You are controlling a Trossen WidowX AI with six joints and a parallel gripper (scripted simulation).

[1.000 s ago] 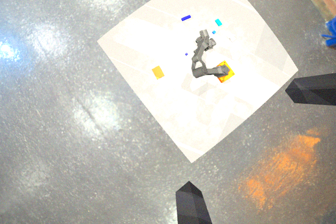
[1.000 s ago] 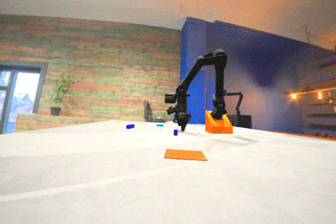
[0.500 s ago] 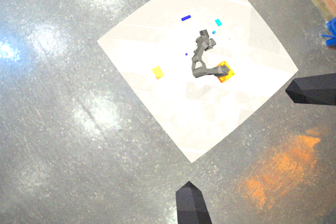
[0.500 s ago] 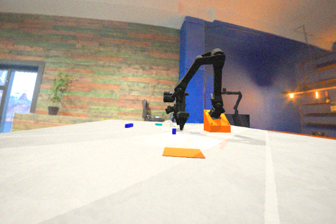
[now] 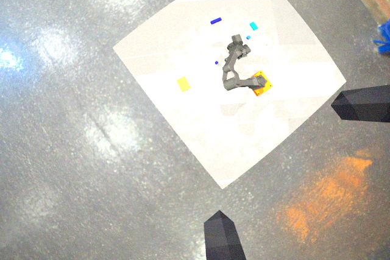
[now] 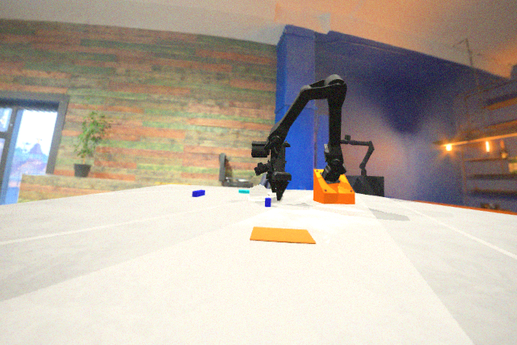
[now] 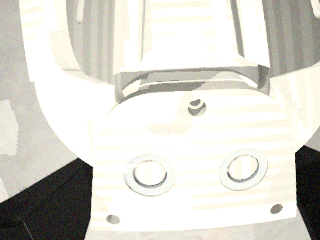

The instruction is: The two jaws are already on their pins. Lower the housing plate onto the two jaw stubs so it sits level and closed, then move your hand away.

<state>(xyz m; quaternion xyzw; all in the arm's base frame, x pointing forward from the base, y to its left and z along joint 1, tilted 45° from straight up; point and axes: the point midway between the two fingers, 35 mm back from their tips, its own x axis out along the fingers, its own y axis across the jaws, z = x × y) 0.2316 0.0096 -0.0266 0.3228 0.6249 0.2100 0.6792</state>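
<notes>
The arm (image 5: 232,62) (image 6: 338,113) is dark, with chunky, angular joints.

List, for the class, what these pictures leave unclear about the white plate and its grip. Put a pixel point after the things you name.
Contact beneath the white plate (image 6: 258,193) (image 7: 195,195): wrist, covered by its face.
Whether it sits level: exterior, too small, pale on pale.
End effector (image 5: 243,52) (image 6: 279,197) (image 7: 192,159) fingertips: top, hidden under the arm (image 5: 232,62) (image 6: 336,111).

No legible txt, labels, brands, nos. or signs in the top, ext. or wrist views. Ext. view's a bit grainy and the wrist one washed out, so tiny markings might be there, but nothing readable as shown.
</notes>
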